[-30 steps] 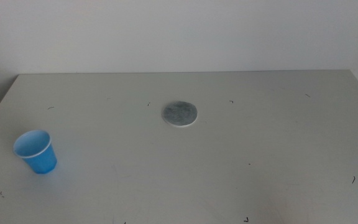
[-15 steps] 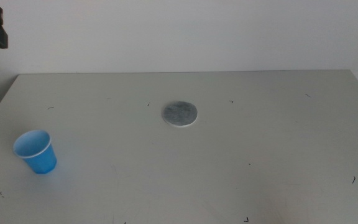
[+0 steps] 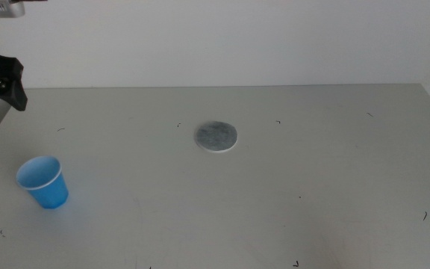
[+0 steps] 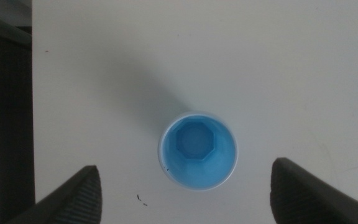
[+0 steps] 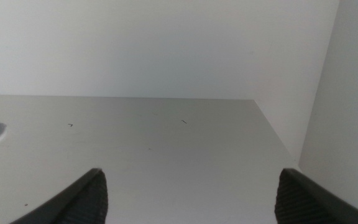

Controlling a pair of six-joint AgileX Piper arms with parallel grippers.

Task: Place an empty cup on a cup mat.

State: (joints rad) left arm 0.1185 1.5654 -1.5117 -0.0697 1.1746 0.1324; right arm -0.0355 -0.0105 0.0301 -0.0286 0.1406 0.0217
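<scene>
Standing upright on the grey table (image 3: pixel 312 172), the cup (image 3: pixel 42 181) faces a white wall (image 3: pixel 222 41).

Bare desk (image 3: pixel 312 179) all around upright cup (image 3: pixel 43 181); wide-open left tool (image 4: pixel 185 186) directly above; cup mat (image 3: pixel 216 137) well apart, unobstructed.

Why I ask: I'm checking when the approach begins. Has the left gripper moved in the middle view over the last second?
Yes. The left gripper has come in at the upper left, lower and further in than before, above the cup.
</scene>
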